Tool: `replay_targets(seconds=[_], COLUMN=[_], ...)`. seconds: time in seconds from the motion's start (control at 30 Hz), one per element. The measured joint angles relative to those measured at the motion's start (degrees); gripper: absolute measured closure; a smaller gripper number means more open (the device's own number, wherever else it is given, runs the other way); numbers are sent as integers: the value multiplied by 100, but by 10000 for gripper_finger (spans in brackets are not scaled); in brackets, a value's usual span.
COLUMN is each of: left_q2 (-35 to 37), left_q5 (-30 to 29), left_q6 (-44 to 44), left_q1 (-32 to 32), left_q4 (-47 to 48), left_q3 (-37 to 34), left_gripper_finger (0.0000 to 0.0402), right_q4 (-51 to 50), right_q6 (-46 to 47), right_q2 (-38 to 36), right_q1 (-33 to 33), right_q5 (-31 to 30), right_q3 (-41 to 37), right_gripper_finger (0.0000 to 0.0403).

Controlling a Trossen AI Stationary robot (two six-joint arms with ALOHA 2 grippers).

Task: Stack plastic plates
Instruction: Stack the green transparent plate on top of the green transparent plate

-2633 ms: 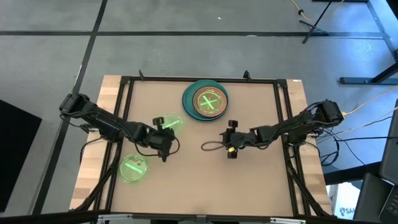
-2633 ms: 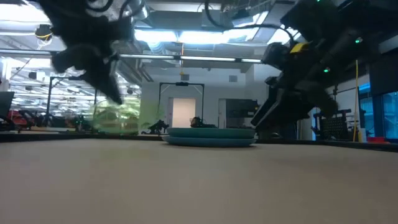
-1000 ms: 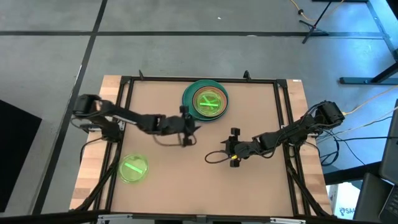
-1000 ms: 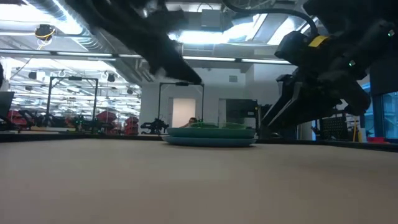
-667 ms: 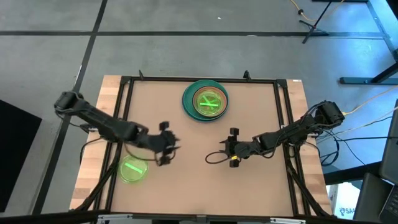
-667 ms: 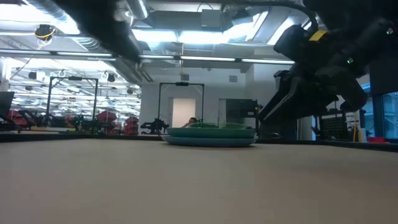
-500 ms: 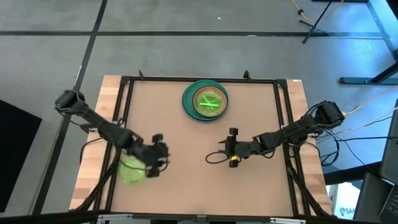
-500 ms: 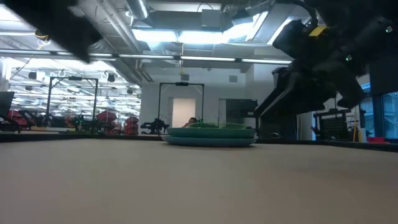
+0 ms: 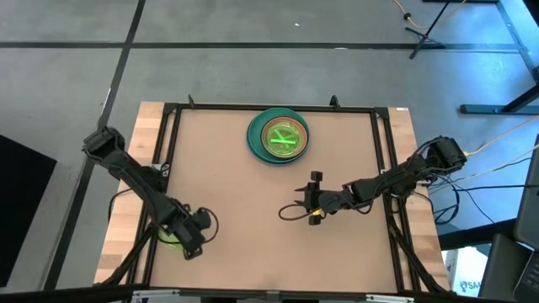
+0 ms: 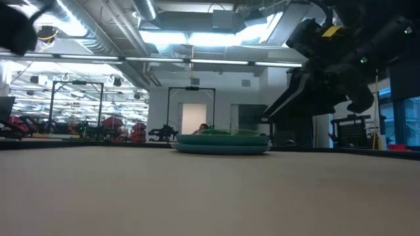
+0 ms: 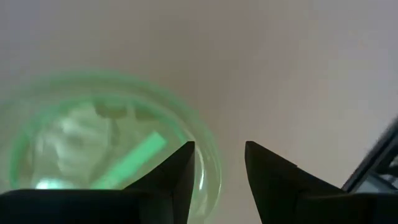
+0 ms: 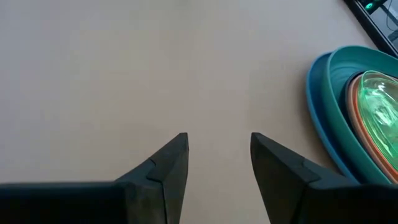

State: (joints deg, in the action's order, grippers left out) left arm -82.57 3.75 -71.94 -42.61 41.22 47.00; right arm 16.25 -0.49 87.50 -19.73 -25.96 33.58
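Left gripper [image 9: 192, 249], fingers apart, is hovering over the loose neon-green plate [image 11: 106, 146] at the table's [image 9: 253, 252] 8 o'clock. Right gripper [image 9: 313, 178], fingers apart, is idling mid-table. Plate stack [image 9: 278, 135] is sitting at 12 o'clock, green on top.

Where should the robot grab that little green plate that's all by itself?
Probably its thin raised rim. The loose green plate lies flat on the table, so nothing else sticks up. The left end effector, open just above its near edge, could drop one finger inside the rim, one outside.
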Motion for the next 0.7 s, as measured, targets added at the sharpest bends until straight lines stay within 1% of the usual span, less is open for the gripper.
replay_targets(seconds=[0.1,0.23,0.4,0.6,0.7], left_q2=[-270,-561,-781,-793,-890], left_q5=[417,588,588,364,370], left_q6=[-474,-711,-720,-849,-813], left_q1=[0,0,11,38,69], left_q4=[6,-75,-232,-116,-76], left_q3=[0,0,0,0,11], left_gripper_finger=[266,266,266,267,275], right_q4=[0,-3,-5,-7,-6], right_q6=[0,0,-2,-2,-2], right_q2=[1,0,1,0,1], right_q1=[0,0,0,0,0], right_q5=[-44,-61,-62,-63,-63], right_q3=[0,0,0,0,0], right_gripper_finger=[237,237,237,237,237])
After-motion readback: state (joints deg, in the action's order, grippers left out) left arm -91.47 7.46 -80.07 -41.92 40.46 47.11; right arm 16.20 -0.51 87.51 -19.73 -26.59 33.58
